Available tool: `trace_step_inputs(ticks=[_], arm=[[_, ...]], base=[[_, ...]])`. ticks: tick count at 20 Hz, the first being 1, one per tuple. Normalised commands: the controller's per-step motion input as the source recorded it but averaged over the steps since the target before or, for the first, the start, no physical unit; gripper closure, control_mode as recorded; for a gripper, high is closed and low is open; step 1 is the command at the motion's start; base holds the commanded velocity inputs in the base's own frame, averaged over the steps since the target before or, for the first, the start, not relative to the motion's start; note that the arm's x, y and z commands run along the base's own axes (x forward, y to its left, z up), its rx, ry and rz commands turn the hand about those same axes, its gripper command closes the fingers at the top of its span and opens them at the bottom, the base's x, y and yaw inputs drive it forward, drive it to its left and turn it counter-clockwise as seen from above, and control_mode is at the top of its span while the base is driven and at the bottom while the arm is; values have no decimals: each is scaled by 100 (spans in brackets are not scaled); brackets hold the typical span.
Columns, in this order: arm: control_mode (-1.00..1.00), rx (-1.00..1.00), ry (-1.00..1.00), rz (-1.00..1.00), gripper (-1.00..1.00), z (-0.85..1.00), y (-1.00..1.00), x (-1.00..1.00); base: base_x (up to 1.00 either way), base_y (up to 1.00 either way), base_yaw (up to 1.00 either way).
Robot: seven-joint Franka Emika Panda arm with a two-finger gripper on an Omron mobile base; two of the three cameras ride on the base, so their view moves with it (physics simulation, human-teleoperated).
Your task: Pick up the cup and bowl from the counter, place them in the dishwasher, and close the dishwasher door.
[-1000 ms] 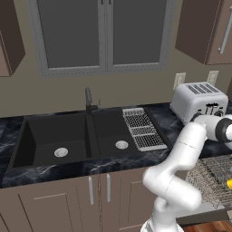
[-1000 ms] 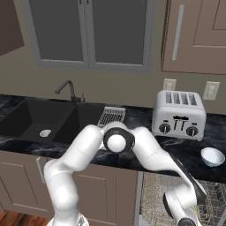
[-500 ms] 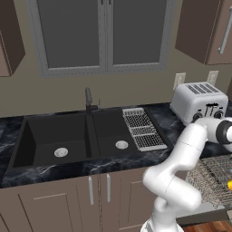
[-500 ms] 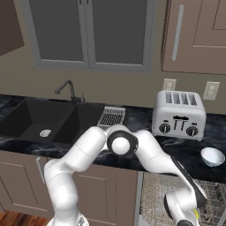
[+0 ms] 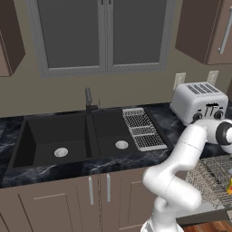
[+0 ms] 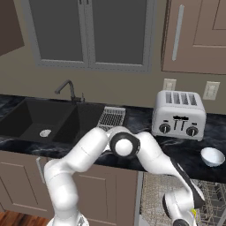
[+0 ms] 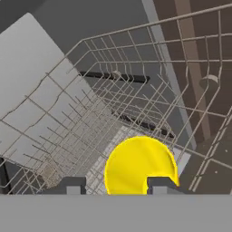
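A yellow cup lies low in the dishwasher's grey wire rack, seen end-on as a round disc. My gripper hovers just over it, open: the right fingertip overlaps the cup's edge and the left one stands clear of it. The arm bends down over the rack at the lower right, where a sliver of the cup shows beside the hand. The white bowl sits on the black counter, right of the toaster. A flat grey panel lies beyond the rack.
A chrome toaster stands on the counter behind the rack. The black double sink with its faucet lies to the left, and a small ribbed drying rack sits beside it. Taupe cabinet doors run under the counter.
The arm's elbow has eased slightly right and down. The yellow cup has shifted a little in the rack.
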Motion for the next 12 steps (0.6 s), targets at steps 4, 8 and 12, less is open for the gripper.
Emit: trace_step_inputs(ticks=[4, 8, 12], arm=[[-100, 1, -3, -5, -100, 3, -11, 2], [-100, 9, -5, -2, -100, 44, -9, 0], [-100, 12, -3, 0, -100, 54, -3, 0]], base=[[0, 0, 0], [0, 0, 0], [0, 0, 0]])
